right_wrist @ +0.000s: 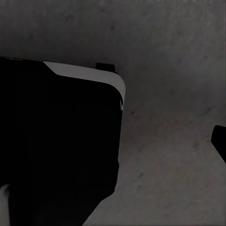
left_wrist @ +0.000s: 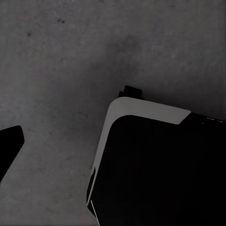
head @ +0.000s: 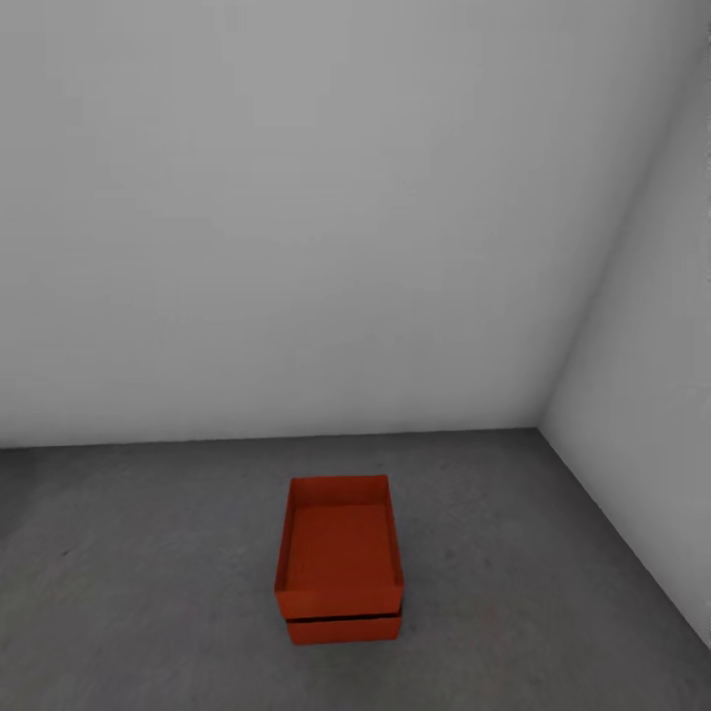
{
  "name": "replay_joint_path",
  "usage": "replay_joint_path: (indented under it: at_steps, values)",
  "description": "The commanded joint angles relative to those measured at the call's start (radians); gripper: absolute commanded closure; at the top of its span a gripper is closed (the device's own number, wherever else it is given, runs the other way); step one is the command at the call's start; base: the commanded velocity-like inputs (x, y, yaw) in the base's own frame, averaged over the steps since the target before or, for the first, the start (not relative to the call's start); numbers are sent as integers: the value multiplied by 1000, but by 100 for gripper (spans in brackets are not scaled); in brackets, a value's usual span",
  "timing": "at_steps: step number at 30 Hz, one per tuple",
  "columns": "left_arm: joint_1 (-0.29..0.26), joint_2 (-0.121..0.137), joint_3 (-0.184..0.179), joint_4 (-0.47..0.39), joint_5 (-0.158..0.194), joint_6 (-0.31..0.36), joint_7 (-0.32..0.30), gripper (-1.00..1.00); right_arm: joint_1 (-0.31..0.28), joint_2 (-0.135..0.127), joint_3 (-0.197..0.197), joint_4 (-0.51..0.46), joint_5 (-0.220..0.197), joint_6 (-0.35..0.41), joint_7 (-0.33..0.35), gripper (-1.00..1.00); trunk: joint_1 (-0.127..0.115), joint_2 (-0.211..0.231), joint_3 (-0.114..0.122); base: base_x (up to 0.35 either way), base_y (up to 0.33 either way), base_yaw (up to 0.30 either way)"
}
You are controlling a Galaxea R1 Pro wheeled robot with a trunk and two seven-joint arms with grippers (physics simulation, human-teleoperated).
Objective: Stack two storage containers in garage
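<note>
The robot's black, pale-edged base [left_wrist: 155, 165] is seen closest in both wrist views, over the dark speckled floor [head: 148, 553]. A dark finger tip [left_wrist: 9, 146] is glimpsed at the left wrist picture's edge, another at the right's; whether either pincer is wide or narrow cannot be told. The 2 storage containers [head: 341, 558] are stacked ahead, well apart from both pincers, roughly midway between the arms, long axis pointing away toward the white wall [head: 296, 247]. The upper bin is shown empty; the stacking is judged done.
</note>
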Motion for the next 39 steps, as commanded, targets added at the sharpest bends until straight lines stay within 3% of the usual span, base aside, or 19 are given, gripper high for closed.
replay_joint_path:
  at_steps: [1, 39]
  values:
    - [0, 0, -9, 0, 8, -1, 2, -100, -1, 1, 8, 3, -9, -5, -1, -100, 0, -1, 0, 0, 0, -75]
    - [0, 0, -9, 0, 8, -1, 2, -100, -1, 1, 12, 3, -9, -4, -1, -100, 0, -1, 61, 0, 0, -74]
